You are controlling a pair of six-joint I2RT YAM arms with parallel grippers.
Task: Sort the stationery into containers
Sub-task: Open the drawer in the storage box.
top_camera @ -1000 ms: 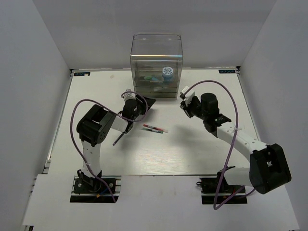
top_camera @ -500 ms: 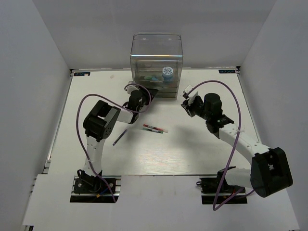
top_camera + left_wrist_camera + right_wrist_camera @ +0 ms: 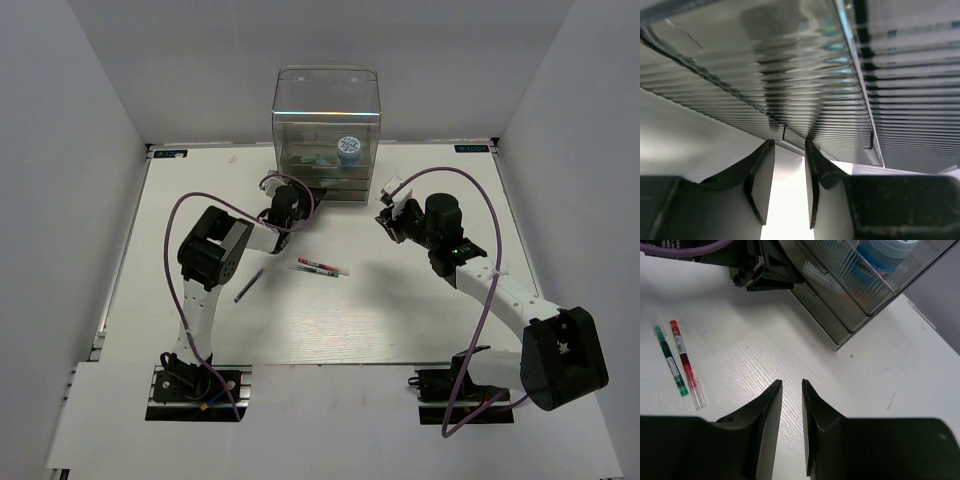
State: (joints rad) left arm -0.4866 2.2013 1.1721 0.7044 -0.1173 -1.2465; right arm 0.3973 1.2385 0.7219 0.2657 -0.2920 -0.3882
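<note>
The left gripper point(image 3: 789, 150), a bit apart, is at the clear box's point(image 3: 327, 100) drawer point(image 3: 805, 90); next it should pinch and pull. The right gripper point(image 3: 791, 385) hangs apart, empty.

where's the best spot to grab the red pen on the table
Probably its clear end, from straight above, jaws across the barrel. The red pen lies flat with the green pen close alongside, so a mid-barrel pinch may catch both; the clear end juts past the green pen's tip, leaving finger room on both sides.
</note>
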